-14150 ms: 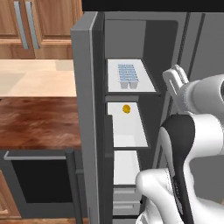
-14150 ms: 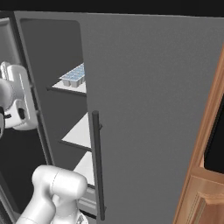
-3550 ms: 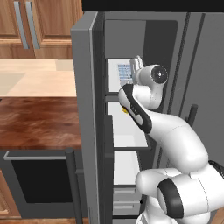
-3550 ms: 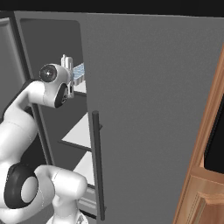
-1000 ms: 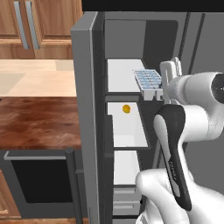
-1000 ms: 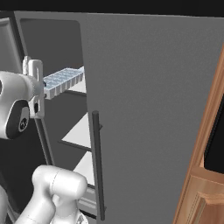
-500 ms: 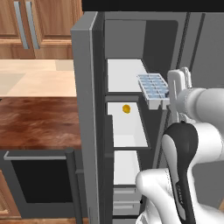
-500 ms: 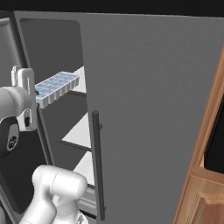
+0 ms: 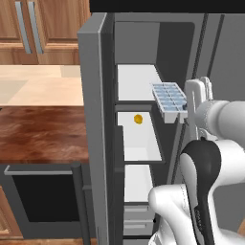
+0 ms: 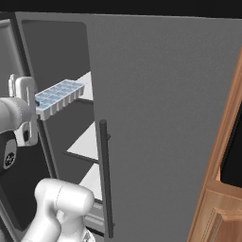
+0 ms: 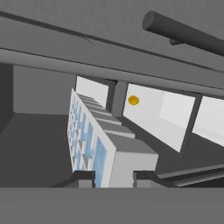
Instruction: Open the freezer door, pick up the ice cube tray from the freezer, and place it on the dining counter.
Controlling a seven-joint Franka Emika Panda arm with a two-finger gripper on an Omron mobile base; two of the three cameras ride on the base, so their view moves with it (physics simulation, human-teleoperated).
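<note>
The ice cube tray (image 9: 169,100), pale blue-white with a grid of small cells, hangs in the air in front of the freezer's top white shelf (image 9: 136,82). My gripper (image 9: 184,113) is shut on its near end. From the right base view the tray (image 10: 59,97) juts out from the gripper (image 10: 35,107) toward the compartment. The hand view shows the tray (image 11: 94,140) clamped between the fingertips (image 11: 85,178), tilted on edge. The freezer door (image 9: 94,119) stands open, seen edge-on at the left. The dining counter (image 9: 43,131) lies left of the door.
A small orange ball (image 9: 138,118) sits on the second shelf. The closed neighbouring grey door (image 10: 165,118) with its vertical bar handle (image 10: 105,179) stands right of the compartment. A pale beige wall lies behind the dining counter, with wooden cabinets above and a dark appliance (image 9: 43,196) below.
My gripper has drawn the tray off the top shelf and out toward the front of the freezer, slightly lower and further right in the left base view. The grip has held.
</note>
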